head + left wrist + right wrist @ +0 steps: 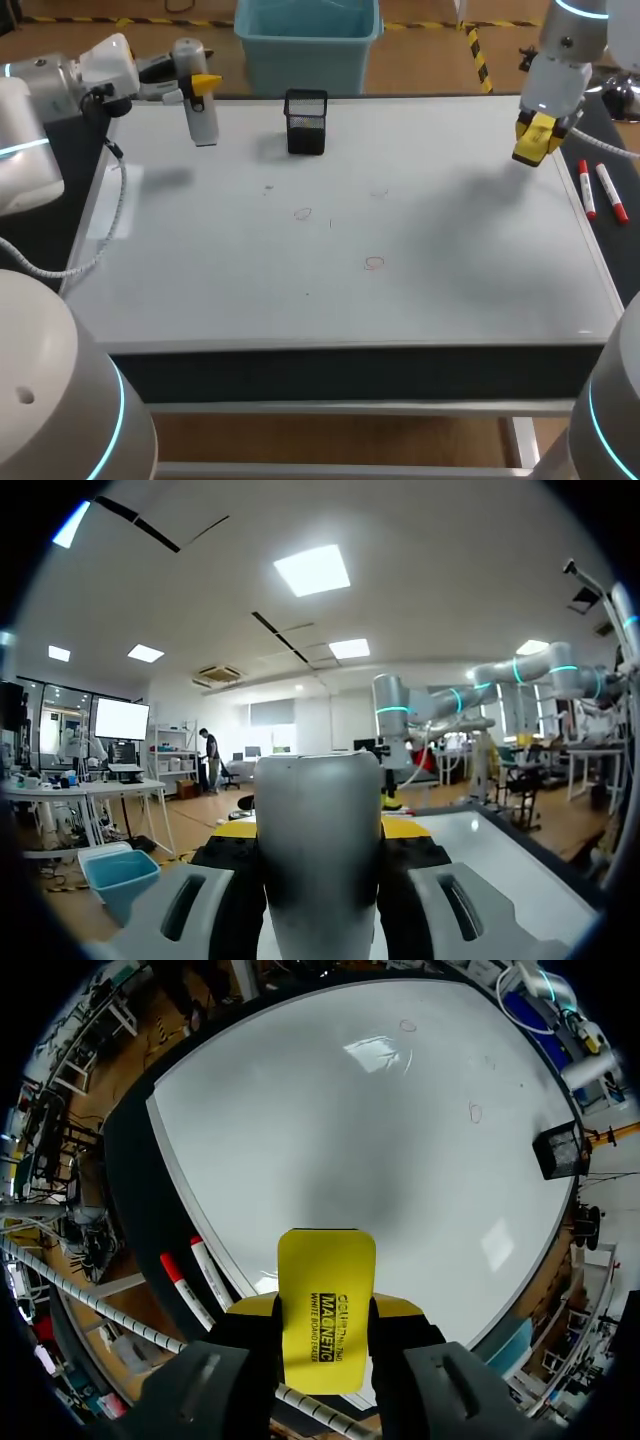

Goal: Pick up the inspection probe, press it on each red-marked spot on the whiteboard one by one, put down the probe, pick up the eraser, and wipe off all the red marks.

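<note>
My left gripper (pixel 203 84) is shut on the inspection probe (pixel 196 95), a grey-white cylinder hanging upright over the whiteboard's (pixel 450 250) far left corner. In the left wrist view the probe (pixel 318 850) fills the gap between the fingers of that gripper (pixel 318 830). Over the far right edge, my right gripper (pixel 536 132) is shut on the yellow eraser (pixel 533 142). The right wrist view shows the eraser (pixel 326 1305) clamped from both sides by the gripper (pixel 326 1325). Faint red circles (pixel 303 213) (pixel 374 263) (pixel 378 192) dot the board's middle, and two show in the right wrist view (pixel 475 1112) (pixel 408 1026).
A black mesh pen holder (pixel 306 121) (pixel 560 1150) stands at the board's far middle. Two red-capped markers (pixel 587 190) (pixel 612 192) lie on the dark strip beside the board's right edge, and show beside the right gripper (pixel 190 1280).
</note>
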`<action>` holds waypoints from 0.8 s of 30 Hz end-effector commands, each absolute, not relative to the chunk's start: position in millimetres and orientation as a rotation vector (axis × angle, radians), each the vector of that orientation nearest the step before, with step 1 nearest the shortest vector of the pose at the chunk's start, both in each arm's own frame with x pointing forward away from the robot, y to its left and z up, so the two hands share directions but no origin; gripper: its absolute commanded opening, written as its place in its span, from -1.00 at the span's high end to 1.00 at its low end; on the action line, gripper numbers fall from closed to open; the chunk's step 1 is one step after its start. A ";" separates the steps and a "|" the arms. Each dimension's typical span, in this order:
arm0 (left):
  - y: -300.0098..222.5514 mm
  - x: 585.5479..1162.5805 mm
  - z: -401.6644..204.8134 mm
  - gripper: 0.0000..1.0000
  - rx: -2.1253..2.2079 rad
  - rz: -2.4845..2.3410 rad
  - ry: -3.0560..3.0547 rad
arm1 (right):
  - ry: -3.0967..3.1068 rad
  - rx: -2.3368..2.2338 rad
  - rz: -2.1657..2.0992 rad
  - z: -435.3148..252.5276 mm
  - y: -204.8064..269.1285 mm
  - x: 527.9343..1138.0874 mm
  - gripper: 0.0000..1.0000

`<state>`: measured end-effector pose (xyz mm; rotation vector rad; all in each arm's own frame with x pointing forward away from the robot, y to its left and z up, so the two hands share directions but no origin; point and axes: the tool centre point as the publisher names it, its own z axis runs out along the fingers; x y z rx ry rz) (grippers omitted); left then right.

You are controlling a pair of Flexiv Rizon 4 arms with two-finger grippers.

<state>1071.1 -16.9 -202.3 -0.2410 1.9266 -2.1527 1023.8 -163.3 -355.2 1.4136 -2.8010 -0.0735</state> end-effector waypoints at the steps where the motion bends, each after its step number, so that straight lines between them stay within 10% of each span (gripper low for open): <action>1: -17.3 1072.4 -201.3 1.00 -0.239 -2.153 1.928 | -2.738 1.474 -0.077 -352.9 -141.7 1020.6 1.00; 24: -17.3 1072.4 -201.3 1.00 -0.239 -2.153 1.928 | -2.165 2.248 -0.048 -380.4 137.7 971.8 1.00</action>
